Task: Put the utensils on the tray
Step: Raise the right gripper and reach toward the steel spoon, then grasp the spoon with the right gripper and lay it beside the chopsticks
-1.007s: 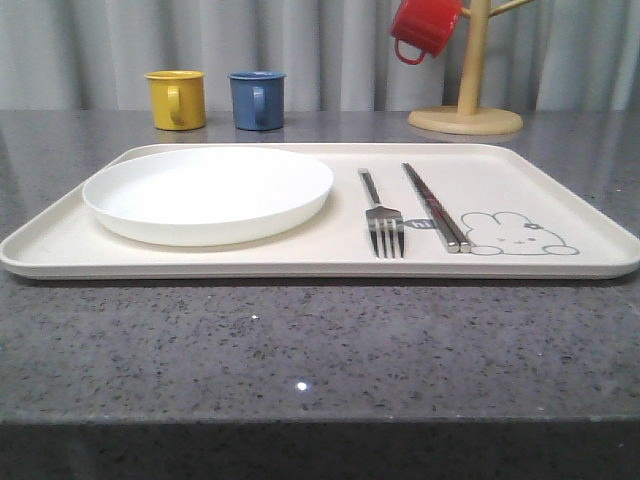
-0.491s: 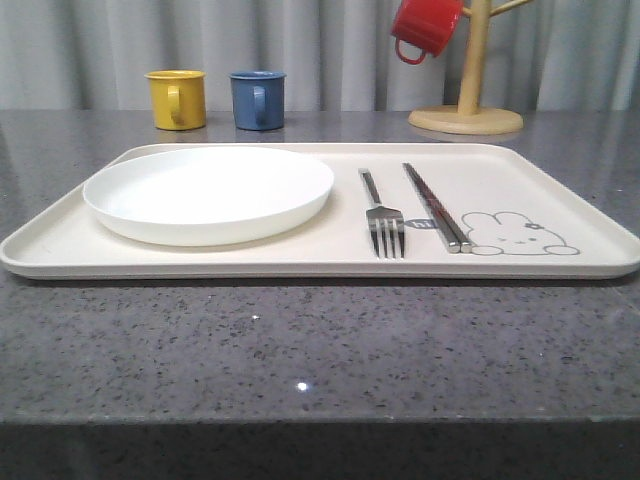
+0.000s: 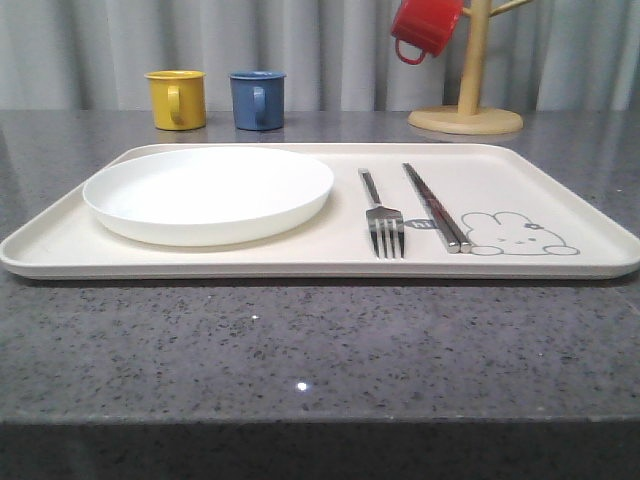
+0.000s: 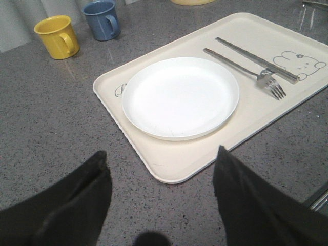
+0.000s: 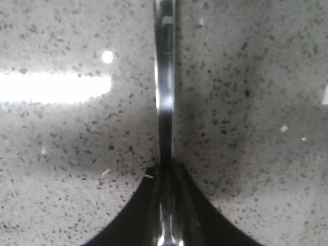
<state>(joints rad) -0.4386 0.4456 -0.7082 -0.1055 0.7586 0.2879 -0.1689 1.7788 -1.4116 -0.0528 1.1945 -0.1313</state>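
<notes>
Grey curtains are seen behind a speckled grey stone desk [image 3: 320, 350], on which the cream tray [image 3: 60, 245] lies across the middle. Toward the far left edge of the desk one yellow mug [image 3: 177, 99] and one blue mug [image 3: 256, 99] are set side by side, and by the far right edge one wooden mug tree [image 3: 466, 110] carries one red mug [image 3: 425, 28].

On the tray, one round white plate [image 3: 208, 192] is placed on the left half. Right of it one fork [image 3: 382, 220] is laid with its tines toward the near rim, and just beside that one pair of chopsticks [image 3: 433, 207] is laid, its near tips at the rabbit drawing [image 3: 518, 235] in the near right corner.

Two of the utensils are thus judged to be placed already. A slim shiny handle [image 5: 165, 102], probably the spoon, is clamped between the jaws of the right gripper [image 5: 166, 205] just over bare desk stone; its bowl is not seen, so the piece cannot be named for certain. Carrying it to the tray and setting it down appears to be what is left.

The left gripper [image 4: 159, 205] is held wide apart and empty above the desk, near the tray's left end.
</notes>
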